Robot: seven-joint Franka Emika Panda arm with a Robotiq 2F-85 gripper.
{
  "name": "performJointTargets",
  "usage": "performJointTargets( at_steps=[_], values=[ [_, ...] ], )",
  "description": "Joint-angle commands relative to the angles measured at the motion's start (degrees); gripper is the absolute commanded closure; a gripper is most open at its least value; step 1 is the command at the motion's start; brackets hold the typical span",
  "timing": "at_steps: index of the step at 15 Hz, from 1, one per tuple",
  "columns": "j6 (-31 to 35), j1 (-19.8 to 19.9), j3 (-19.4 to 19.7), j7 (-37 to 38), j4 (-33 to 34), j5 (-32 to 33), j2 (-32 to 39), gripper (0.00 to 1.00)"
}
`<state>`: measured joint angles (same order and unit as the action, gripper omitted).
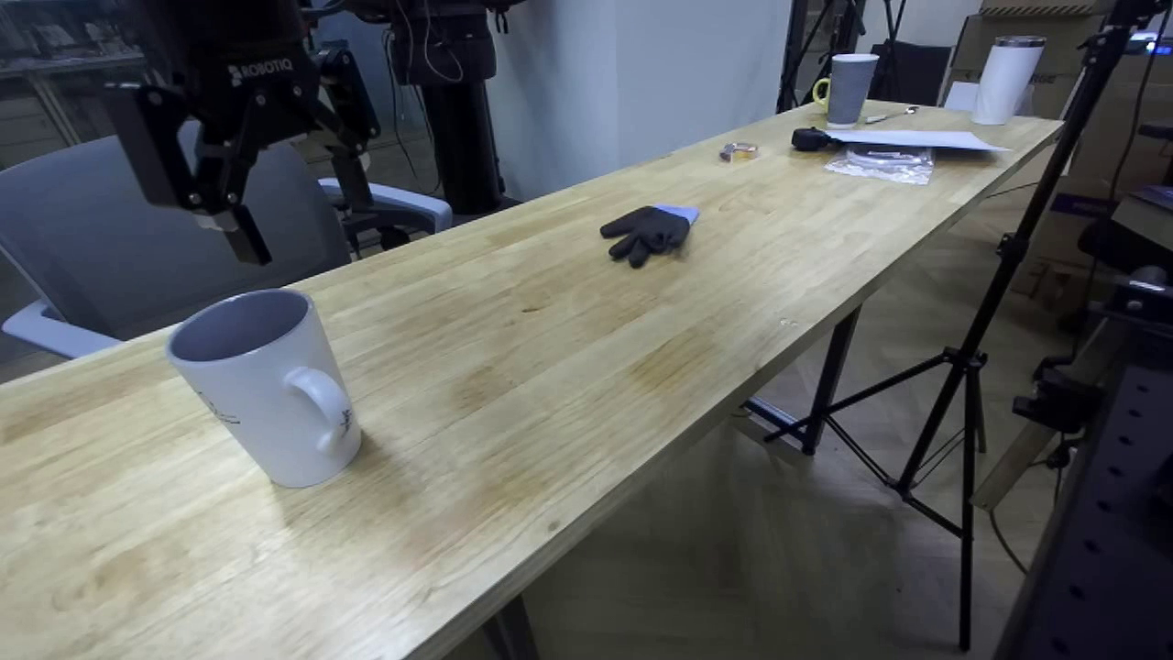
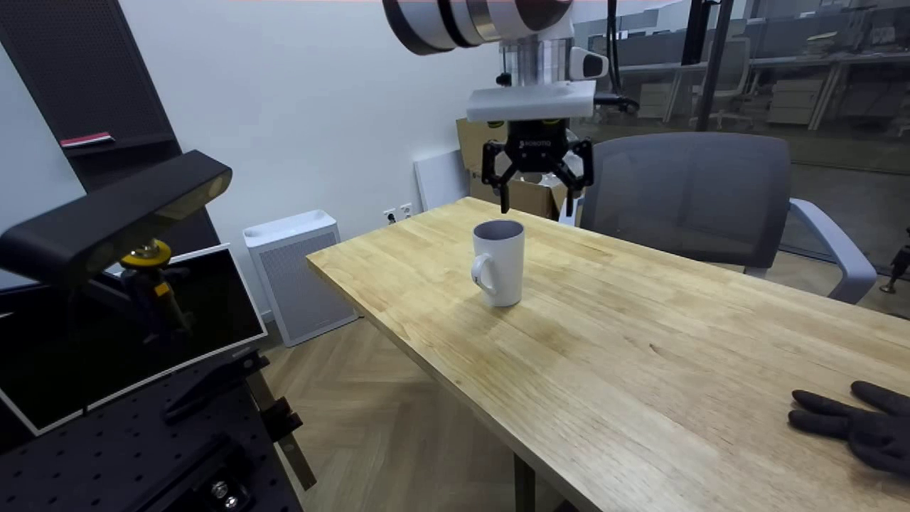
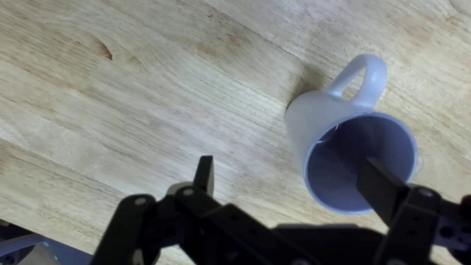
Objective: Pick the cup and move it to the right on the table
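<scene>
The cup is a large white mug with a grey-blue inside. It stands upright on the light wood table, near one end, in an exterior view. Its handle faces the table's long edge away from the chair. My gripper is open and empty, fingers pointing down, above the table and apart from the cup. It also shows above the cup's height in an exterior view. In the wrist view the cup sits right of centre; one finger of the gripper overlaps its mouth, the other is over bare wood.
A black glove lies farther along the table. Beyond it are a plastic bag, a paper sheet, a grey cup and a white tumbler. An office chair stands against the table's long edge.
</scene>
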<state>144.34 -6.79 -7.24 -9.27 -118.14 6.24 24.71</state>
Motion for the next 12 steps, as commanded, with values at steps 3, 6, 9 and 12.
performJointTargets(
  at_steps=[3,6,9,12],
  values=[
    [-2.8,-0.5,0.6,0.3,7.0,0.3,6.0,0.00],
    [-3.9,-1.0,0.6,0.6,9.4,0.5,8.2,0.00],
    [-5.1,-1.4,0.7,0.7,11.3,0.6,9.9,0.00],
    [-6.1,-1.6,0.8,0.9,12.8,0.8,11.2,0.00]
  ],
)
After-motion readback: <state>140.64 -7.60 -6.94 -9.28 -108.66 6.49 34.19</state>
